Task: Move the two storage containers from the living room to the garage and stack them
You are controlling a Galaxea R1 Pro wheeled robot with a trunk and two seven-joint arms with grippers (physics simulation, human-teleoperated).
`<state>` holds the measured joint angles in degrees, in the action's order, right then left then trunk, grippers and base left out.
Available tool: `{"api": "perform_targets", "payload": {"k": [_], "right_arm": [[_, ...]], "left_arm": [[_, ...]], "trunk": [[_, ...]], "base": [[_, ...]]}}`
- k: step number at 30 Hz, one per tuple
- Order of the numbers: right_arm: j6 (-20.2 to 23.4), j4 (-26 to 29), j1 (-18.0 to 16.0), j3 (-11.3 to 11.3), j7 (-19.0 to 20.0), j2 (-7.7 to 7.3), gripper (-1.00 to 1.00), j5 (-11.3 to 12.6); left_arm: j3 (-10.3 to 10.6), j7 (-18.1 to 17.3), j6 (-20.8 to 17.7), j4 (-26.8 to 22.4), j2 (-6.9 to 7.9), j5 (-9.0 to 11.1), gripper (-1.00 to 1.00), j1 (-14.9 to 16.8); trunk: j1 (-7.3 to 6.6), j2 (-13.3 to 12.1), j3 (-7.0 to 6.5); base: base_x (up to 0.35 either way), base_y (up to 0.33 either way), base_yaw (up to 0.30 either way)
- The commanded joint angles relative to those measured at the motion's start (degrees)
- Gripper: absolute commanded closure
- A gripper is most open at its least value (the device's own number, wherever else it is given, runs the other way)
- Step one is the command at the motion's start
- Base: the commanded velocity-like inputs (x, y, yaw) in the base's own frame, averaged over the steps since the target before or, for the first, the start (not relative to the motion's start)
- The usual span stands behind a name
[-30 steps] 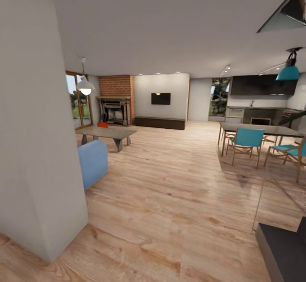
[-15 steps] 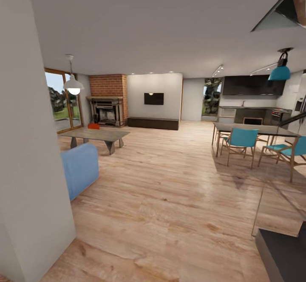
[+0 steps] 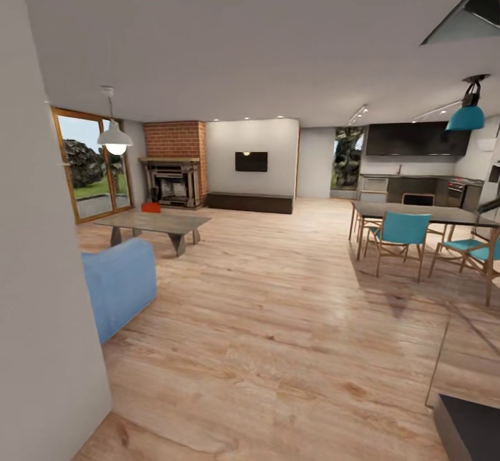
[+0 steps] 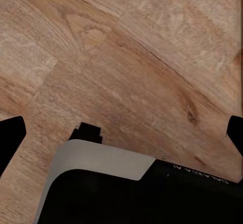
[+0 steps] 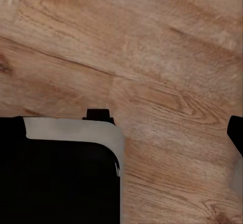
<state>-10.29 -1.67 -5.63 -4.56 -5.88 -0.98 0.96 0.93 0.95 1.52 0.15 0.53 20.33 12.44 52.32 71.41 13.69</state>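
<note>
both pincers (image 4: pixel 121 133) (image 5: pixel 126 133) spread over plank floor (image 3: pixel 292 322), far from red container (image 3: pixel 151 207) on low table (image 3: pixel 154 221)

The head camera stands high beside a pale wall (image 3: pixel 42 273) and looks level across the living room towards the brick fireplace (image 3: pixel 173 162), far off beyond the low table (image 3: pixel 154 222). Both wrist cameras point steeply down, close above the wood-plank floor (image 4: pixel 152 57), each with part of the robot's dark base (image 5: pixel 55 178) in frame. All three share that plank floor.
</note>
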Motion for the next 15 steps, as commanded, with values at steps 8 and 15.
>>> {"api": "perform_targets", "payload": {"k": [8,15], "right_arm": [[-0.3,-0.2,-0.1,-0.5,-0.2,0.01,-1.0,0.1],[-0.3,-0.2,-0.1,-0.5,-0.3,0.01,-1.0,0.1]], "left_arm": [[0.1,0.1,0.2,0.0,-0.01,0.2,-1.0,0.0],[0.1,0.1,0.2,0.0,-0.01,0.2,-1.0,0.0]], "trunk": [[0.04,0.0,0.07],[0.04,0.0,0.07]], "base": [[0.326,0.0,0.0],[0.326,0.0,0.0]]}}
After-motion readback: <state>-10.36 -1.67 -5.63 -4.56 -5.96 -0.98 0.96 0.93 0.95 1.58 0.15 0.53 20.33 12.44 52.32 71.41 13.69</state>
